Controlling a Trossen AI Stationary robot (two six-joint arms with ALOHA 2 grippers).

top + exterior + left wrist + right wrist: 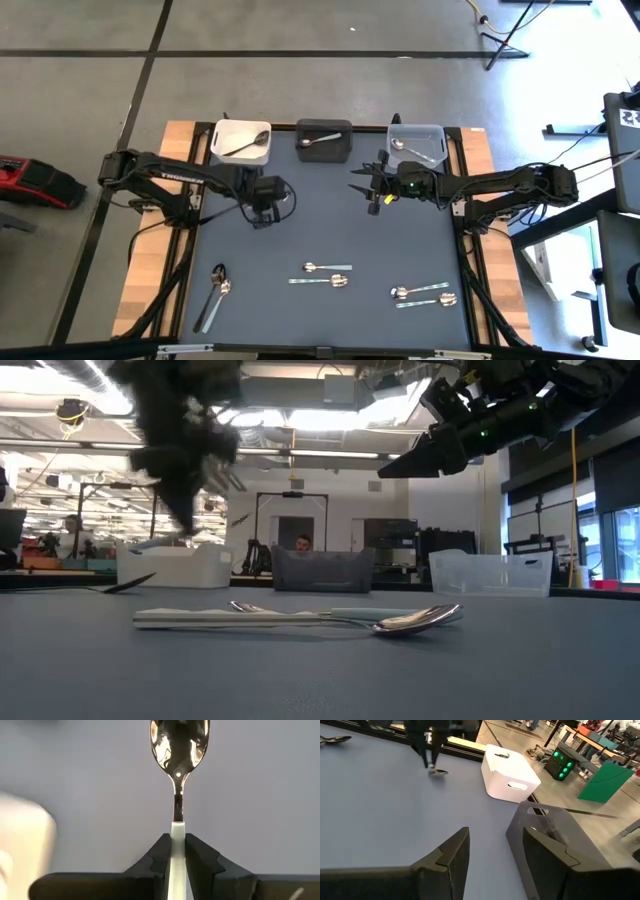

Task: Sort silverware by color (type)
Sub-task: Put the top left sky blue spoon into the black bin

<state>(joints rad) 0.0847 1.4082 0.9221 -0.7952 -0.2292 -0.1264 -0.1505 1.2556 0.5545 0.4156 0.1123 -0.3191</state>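
Three bins (323, 139) along the table's (320, 240) far edge — spoons (330, 275) nearer.

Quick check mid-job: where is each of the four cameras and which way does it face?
High: overhead, straight down; both arms, table.
Low: table height, level toward the room; spoons lying close, arms above.
Left wrist: past left hand, shut on a spoon.
Right wrist: past open right hand toward the white bin.
Shared: the white bin shows in high and right wrist.

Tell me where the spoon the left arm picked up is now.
The white-handled spoon is clamped in the left gripper, above the mat just in front of the white bin.
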